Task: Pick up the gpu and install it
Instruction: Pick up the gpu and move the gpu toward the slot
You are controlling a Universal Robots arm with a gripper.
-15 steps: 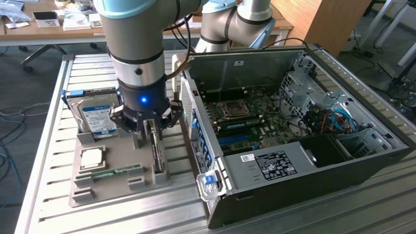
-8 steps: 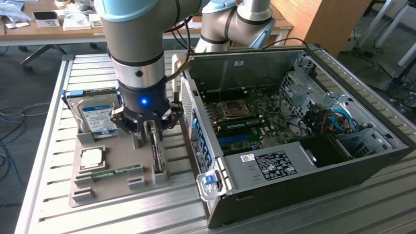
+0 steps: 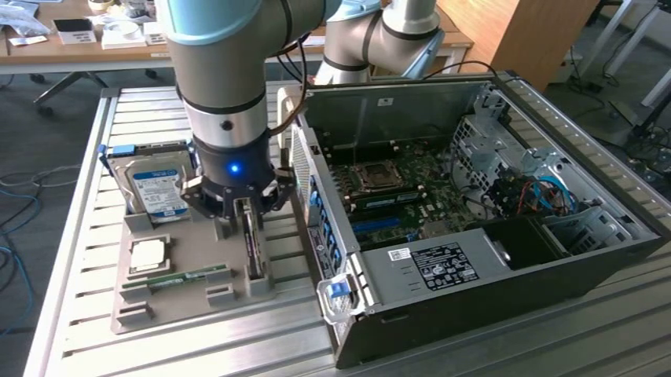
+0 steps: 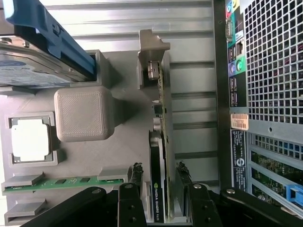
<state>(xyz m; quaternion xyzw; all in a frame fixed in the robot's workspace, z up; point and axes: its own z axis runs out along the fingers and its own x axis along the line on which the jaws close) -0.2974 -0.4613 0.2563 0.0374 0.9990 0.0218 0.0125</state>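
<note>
Right now I have the gpu (image 4: 158, 156) standing on edge in a slot of the grey tray (image 4: 128, 137), just beside the rear panel of the case (image 4: 270, 71). Its long axis runs parallel to that panel. The green board face is turned toward the case and the black cooler face away from it. White lettering on the cooler's upper edge reads "NVIDIA QUADRO", running along the card's length.

My gripper (image 4: 159, 171) is down over the card, released: its fingers (image 4: 136, 172) straddle the gpu, one on each face. Bare tray shows between the cooler and the finger farther from the case, so nothing is clamped.

Farther from the case than the gpu, the tray also carries a drive (image 4: 33, 66) with a blue-and-white label I cannot read, a CPU (image 4: 29, 139) and a green stick (image 4: 61, 182). Stickers on the case's rear panel are too small to read.
</note>
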